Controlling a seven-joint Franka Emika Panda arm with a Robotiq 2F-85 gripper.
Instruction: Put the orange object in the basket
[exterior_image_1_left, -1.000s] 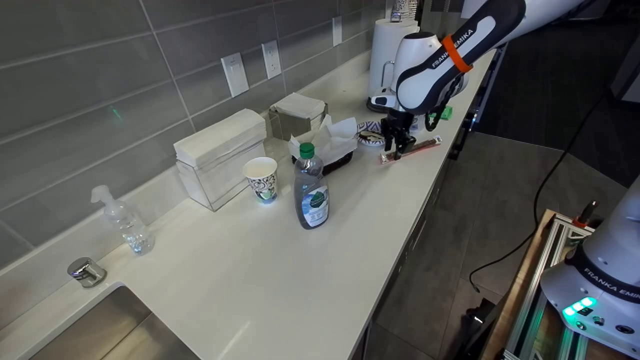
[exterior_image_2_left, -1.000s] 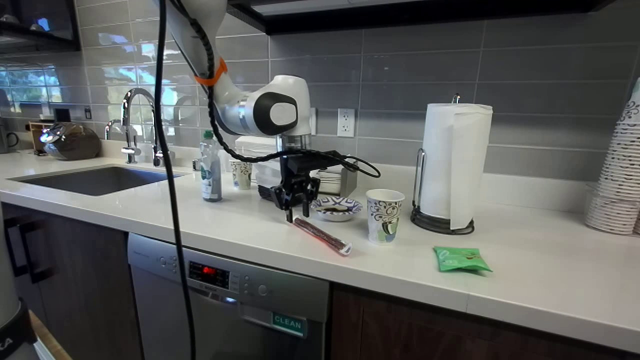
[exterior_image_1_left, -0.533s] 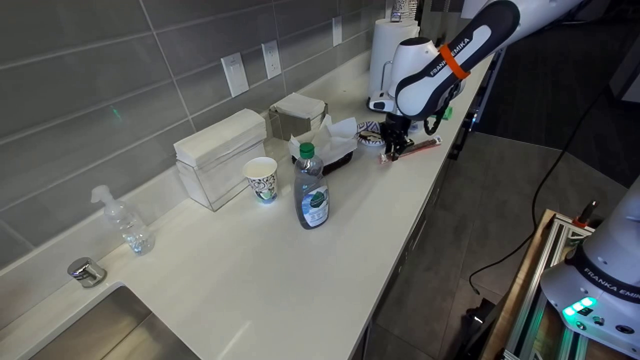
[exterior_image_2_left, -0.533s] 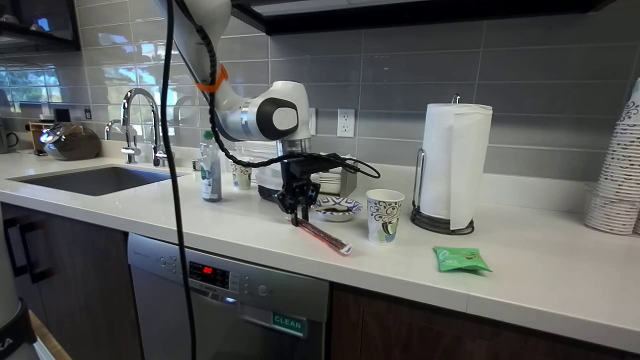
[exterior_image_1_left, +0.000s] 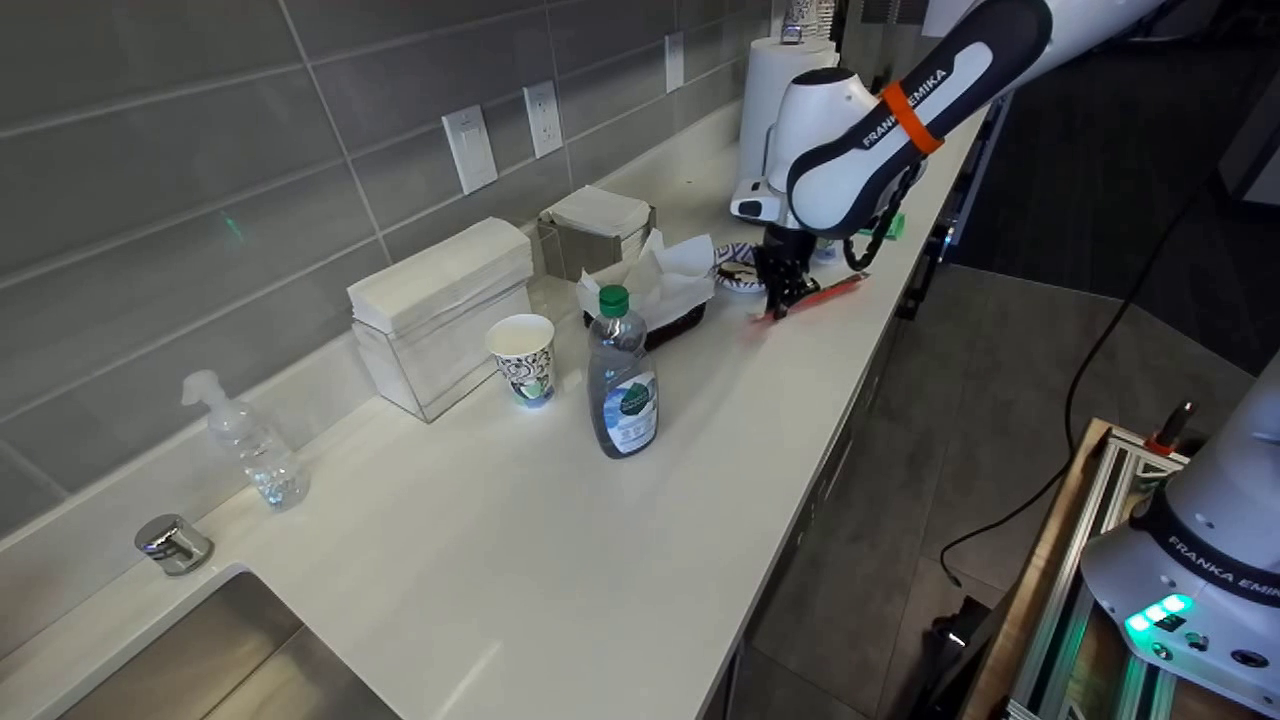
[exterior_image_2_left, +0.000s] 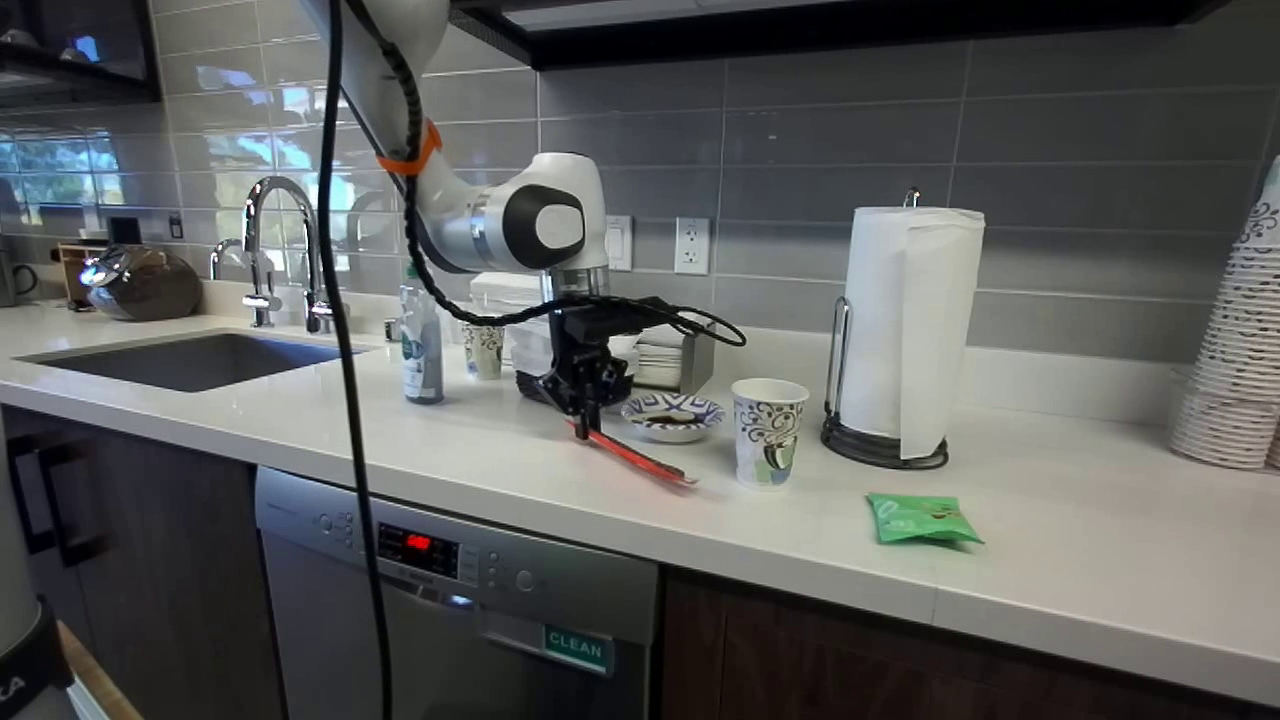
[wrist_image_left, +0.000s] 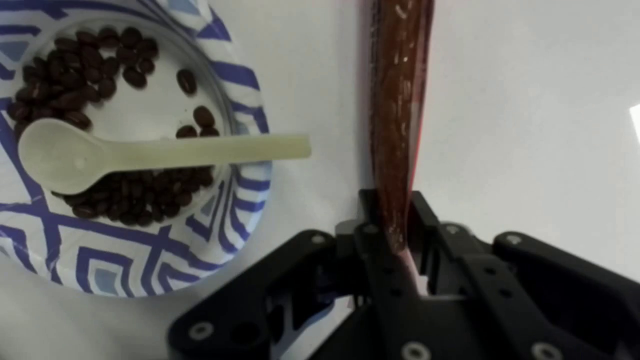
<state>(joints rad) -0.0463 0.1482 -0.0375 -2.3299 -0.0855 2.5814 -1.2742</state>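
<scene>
I count one stick (wrist_image_left: 397, 105), one basket (exterior_image_1_left: 682, 325), two unstacked cups (exterior_image_2_left: 770, 434). My claw (wrist_image_left: 396, 212) pinches the stick, glossy brown edged with red.

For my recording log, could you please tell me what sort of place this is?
Likely an office kitchen or break room: a sink, a dishwasher with a CLEAN sign, and a tall stack of paper cups show it.
</scene>
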